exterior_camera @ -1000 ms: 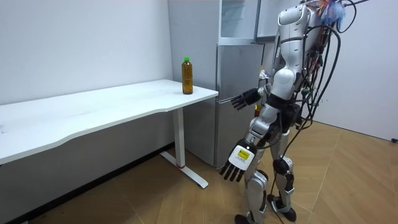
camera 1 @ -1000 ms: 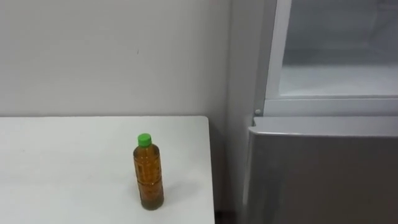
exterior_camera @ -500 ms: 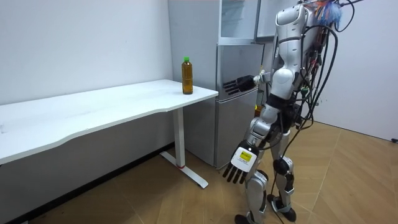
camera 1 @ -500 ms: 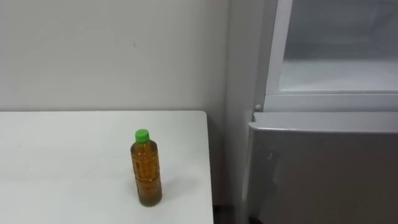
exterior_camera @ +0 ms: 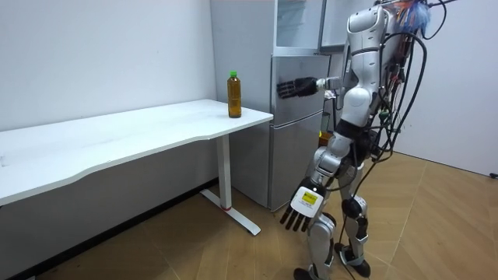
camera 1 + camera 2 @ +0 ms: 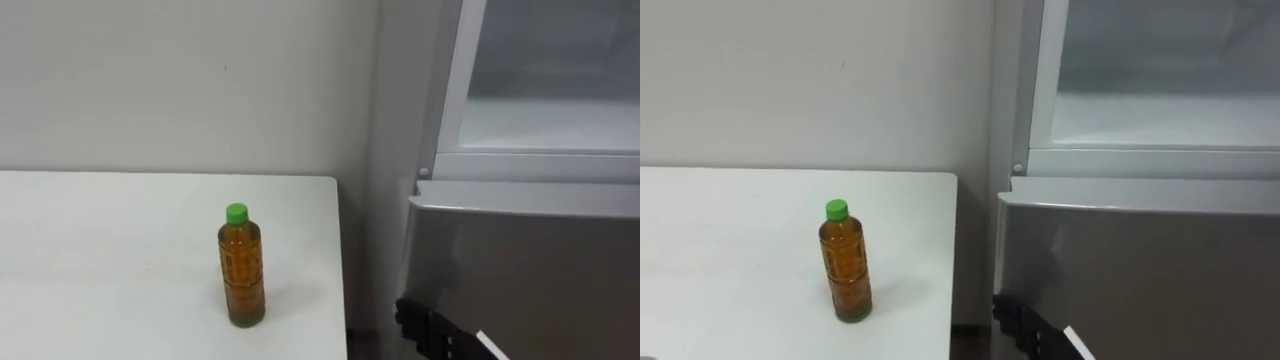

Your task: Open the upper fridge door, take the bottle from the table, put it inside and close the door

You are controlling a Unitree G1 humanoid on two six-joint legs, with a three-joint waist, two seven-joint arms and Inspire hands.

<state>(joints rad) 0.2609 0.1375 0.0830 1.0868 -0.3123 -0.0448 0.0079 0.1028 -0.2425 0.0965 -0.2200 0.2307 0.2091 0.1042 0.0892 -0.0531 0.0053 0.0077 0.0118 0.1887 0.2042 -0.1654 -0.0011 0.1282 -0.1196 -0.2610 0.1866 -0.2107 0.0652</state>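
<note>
Standing upright near the right edge of the smooth white rectangular tabletop [image 6: 100, 260] is the clear plastic bottle of amber liquid with a round green cap [image 6: 244, 270], held by neither hand. Just beside the table rises the tall grey metal fridge [image 6: 530, 260], its lower door flat and matte. The upper compartment [image 6: 550, 110] has a pale frame and a white interior, and it seems to be open. The right hand [image 5: 294, 87] is raised level before the fridge door, its dark fingers stretched straight. The left hand [image 5: 302, 210] hangs low by the thigh, fingers loosely spread.
</note>
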